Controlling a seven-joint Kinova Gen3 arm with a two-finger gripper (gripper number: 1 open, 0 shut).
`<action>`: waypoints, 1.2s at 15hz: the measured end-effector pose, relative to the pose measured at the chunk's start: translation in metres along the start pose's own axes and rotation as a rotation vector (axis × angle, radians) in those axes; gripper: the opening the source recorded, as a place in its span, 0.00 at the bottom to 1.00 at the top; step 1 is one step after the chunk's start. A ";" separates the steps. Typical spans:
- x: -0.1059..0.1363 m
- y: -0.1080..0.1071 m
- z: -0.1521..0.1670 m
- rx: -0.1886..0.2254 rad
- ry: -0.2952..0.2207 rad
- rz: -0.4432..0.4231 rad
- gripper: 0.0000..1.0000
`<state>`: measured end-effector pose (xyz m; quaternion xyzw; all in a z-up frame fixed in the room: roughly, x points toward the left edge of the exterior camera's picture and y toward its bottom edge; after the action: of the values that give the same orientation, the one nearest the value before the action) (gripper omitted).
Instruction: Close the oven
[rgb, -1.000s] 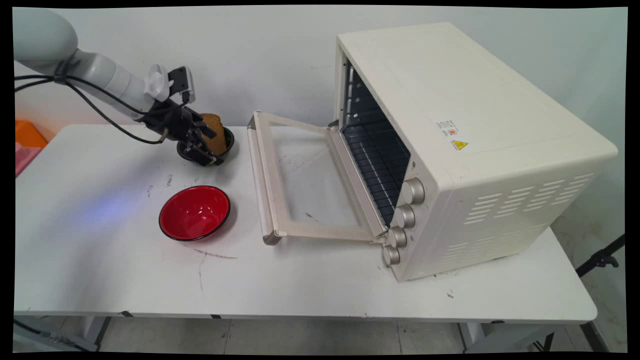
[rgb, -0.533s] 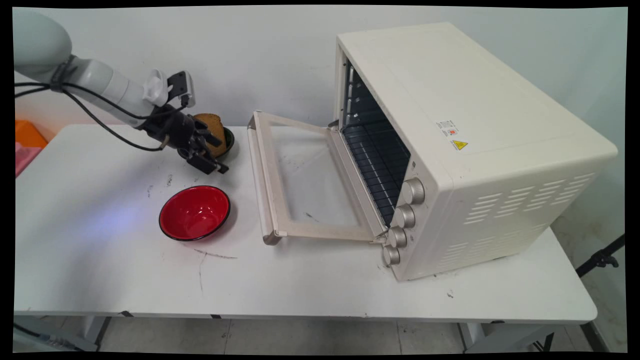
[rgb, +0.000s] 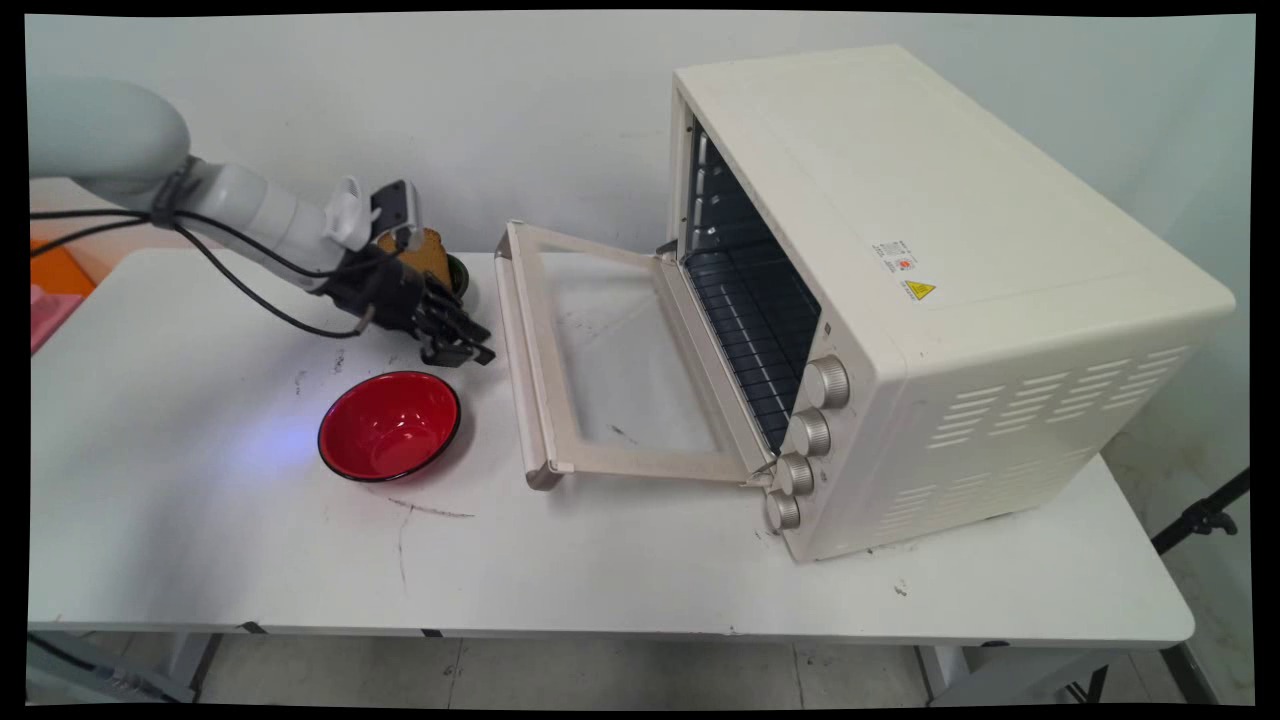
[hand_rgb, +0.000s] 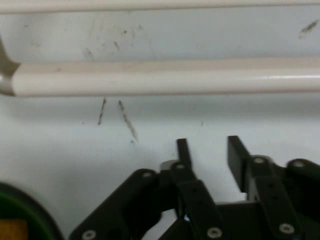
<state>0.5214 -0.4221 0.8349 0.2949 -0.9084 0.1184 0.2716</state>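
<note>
My black gripper (rgb: 466, 350) (hand_rgb: 209, 149) hovers low over the white table, open with nothing between its fingers. It sits just left of the handle (rgb: 520, 340) (hand_rgb: 165, 77) of the toaster oven's lowered glass door (rgb: 610, 360); in the hand view that cream bar runs across right ahead of the fingertips (hand_rgb: 182, 146). Behind the wrist stands a dark green bowl (rgb: 459, 273) (hand_rgb: 22, 212) holding a brown piece of bread (rgb: 428, 252) (hand_rgb: 11, 230), partly hidden by the arm. A red bowl (rgb: 390, 425) stands empty a little nearer than the gripper.
The cream toaster oven (rgb: 930, 300) fills the table's right half, with its cavity open and dark racks showing. Its knobs (rgb: 826, 382) line the near front corner. Orange and pink boxes (rgb: 50, 285) sit off the table's far left edge.
The gripper has left the green bowl and moved right and nearer, down to the oven door's handle. The bread stays in the bowl.
</note>
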 end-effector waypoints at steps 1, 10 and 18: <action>0.001 0.001 0.006 -0.003 0.006 -0.001 0.00; 0.013 0.005 0.043 -0.016 0.057 -0.022 0.00; 0.029 0.004 0.047 -0.013 0.101 -0.061 0.00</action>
<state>0.4794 -0.4501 0.8123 0.3143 -0.8848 0.1192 0.3226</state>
